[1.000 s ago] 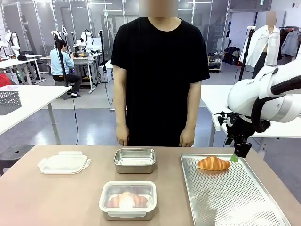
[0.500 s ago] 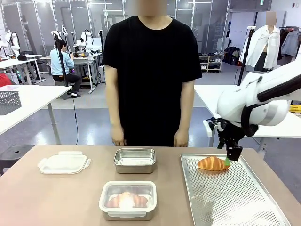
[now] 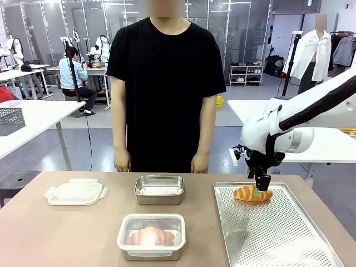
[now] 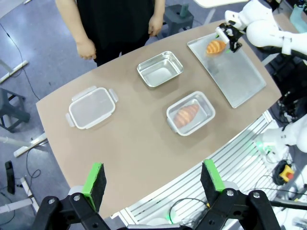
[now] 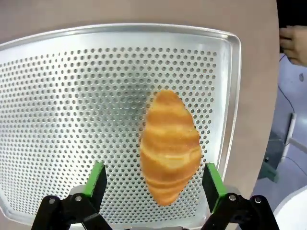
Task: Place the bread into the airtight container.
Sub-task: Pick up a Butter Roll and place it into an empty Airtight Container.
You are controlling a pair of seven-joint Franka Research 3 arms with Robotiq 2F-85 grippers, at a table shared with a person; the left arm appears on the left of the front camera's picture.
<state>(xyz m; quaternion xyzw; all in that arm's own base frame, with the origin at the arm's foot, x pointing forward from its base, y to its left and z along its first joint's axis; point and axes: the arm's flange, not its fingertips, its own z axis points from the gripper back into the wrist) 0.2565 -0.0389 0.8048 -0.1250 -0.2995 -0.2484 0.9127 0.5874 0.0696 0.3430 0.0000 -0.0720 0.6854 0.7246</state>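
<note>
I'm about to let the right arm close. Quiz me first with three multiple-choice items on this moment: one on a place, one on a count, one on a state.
1. Where does the loose croissant lie?
A) in the open steel container
B) on the perforated tray
C) on the separate lid

2. How many croissants are in view?
A) one
B) two
C) three

3. How is the right pincer?
A) shut on the croissant
B) open over the steel container
C) open, straddling the croissant

Answers:
1 B: it rests at the tray's far end; the open steel container is empty.
2 B: one on the tray, one inside the lidded container.
3 C: its green pads stand apart, one on each side.
</note>
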